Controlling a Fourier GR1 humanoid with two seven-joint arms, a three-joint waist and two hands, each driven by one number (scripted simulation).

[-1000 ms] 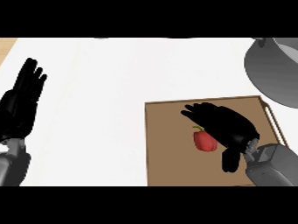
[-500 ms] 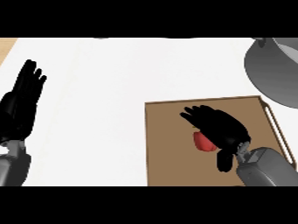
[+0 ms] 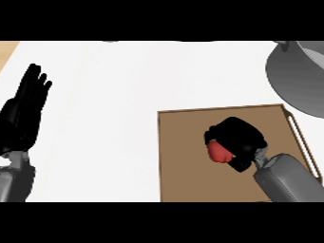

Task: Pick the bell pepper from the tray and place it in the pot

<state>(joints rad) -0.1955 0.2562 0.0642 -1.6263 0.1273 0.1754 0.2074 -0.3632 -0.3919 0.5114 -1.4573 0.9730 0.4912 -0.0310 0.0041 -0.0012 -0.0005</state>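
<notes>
The right hand [image 3: 238, 141] curls round the red bell pepper [image 3: 220, 152] over the brown tray [image 3: 185, 161]. The grey pot [image 3: 311, 83] stands beyond. The left hand [image 3: 20, 114] rests open, fingers up.

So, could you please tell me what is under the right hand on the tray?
A red bell pepper shows beneath the curled right hand, over the brown tray. The hand covers part of it, so whether it still touches the tray is hidden.

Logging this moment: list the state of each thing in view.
bell pepper: on the tray, right hand curled round it
tray: flat on the counter
pot: lidless, beyond the tray
right hand: shut on the pepper
left hand: open, resting at left
</notes>
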